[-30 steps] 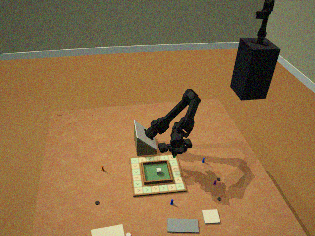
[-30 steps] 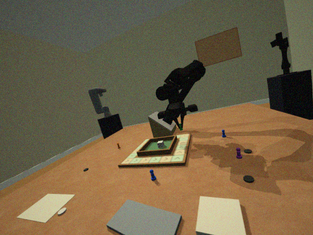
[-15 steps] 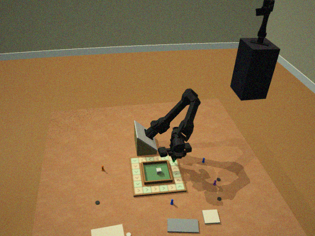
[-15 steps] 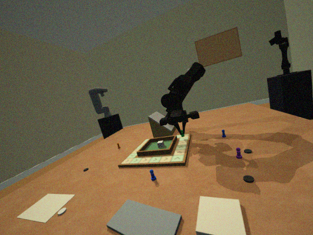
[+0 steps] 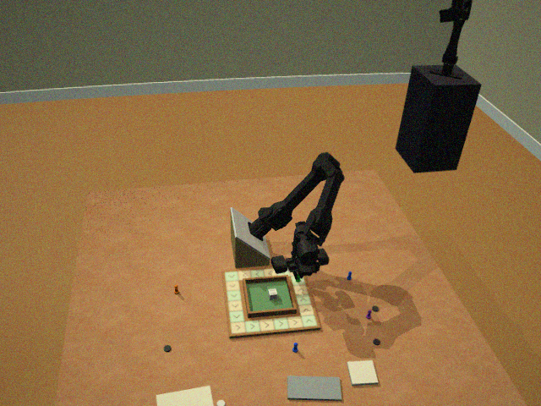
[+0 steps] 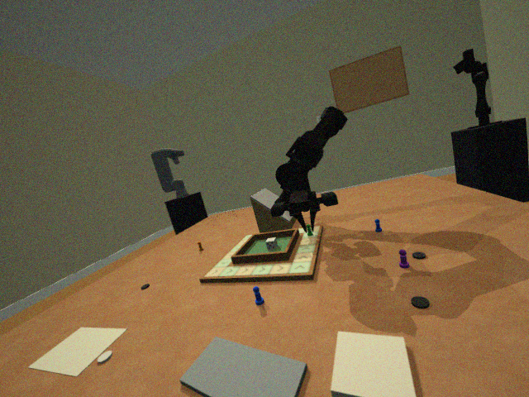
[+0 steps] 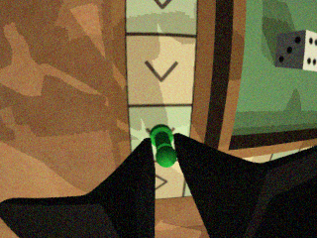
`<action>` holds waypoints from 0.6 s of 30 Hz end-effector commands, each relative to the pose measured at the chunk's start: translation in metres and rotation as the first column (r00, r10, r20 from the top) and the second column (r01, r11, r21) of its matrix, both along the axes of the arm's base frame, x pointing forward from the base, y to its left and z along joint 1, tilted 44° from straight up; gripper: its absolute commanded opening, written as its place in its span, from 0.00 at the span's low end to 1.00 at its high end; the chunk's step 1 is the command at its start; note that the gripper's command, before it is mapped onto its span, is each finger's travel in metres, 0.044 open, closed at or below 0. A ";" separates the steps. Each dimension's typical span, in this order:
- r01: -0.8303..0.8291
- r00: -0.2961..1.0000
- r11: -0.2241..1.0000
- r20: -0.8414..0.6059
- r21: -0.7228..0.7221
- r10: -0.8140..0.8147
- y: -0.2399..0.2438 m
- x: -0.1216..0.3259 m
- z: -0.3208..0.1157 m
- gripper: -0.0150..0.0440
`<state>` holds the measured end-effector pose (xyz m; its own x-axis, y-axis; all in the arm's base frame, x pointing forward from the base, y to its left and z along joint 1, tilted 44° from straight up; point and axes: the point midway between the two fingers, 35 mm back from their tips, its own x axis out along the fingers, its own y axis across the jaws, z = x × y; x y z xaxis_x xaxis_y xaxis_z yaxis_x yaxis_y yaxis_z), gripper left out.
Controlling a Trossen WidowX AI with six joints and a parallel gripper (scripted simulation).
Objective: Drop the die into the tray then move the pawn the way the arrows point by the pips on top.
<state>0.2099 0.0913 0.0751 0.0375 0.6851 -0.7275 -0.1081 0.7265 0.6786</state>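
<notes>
The counter (image 5: 131, 240) (image 6: 170, 308) (image 7: 50, 164) was the biggest thing under it all. A black arm (image 5: 301, 185) (image 6: 305, 149) bent over the board (image 5: 237, 326) (image 6: 262, 269) (image 7: 160, 91). The tray (image 5: 271, 312) (image 6: 260, 258) (image 7: 239, 74) was in the middle of the board. The gripper (image 5: 297, 274) (image 6: 309, 231) (image 7: 162, 142) was low, near a corner of the board. It was open just a tiny bit, with one finger on each side of the green pawn (image 5: 297, 278) (image 6: 309, 231) (image 7: 164, 149), and was not squeezing it. The grey slab (image 5: 314, 387) (image 6: 247, 369) lay flat, well apart from the board, near a smaller pale slab (image 5: 363, 372) (image 6: 372, 363). The green pawn was on a green square, next to the corner square. The die (image 5: 272, 293) (image 6: 271, 243) (image 7: 297, 50) was small and white, and sat inside the tray. One side of it had three dots.
</notes>
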 end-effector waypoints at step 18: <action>0.023 1.000 0.999 -0.014 -0.026 -0.023 -0.064 -0.002 0.030 1.00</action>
<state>0.2074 0.0491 0.1086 0.0342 0.6808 -0.7316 -0.1031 0.7306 0.6750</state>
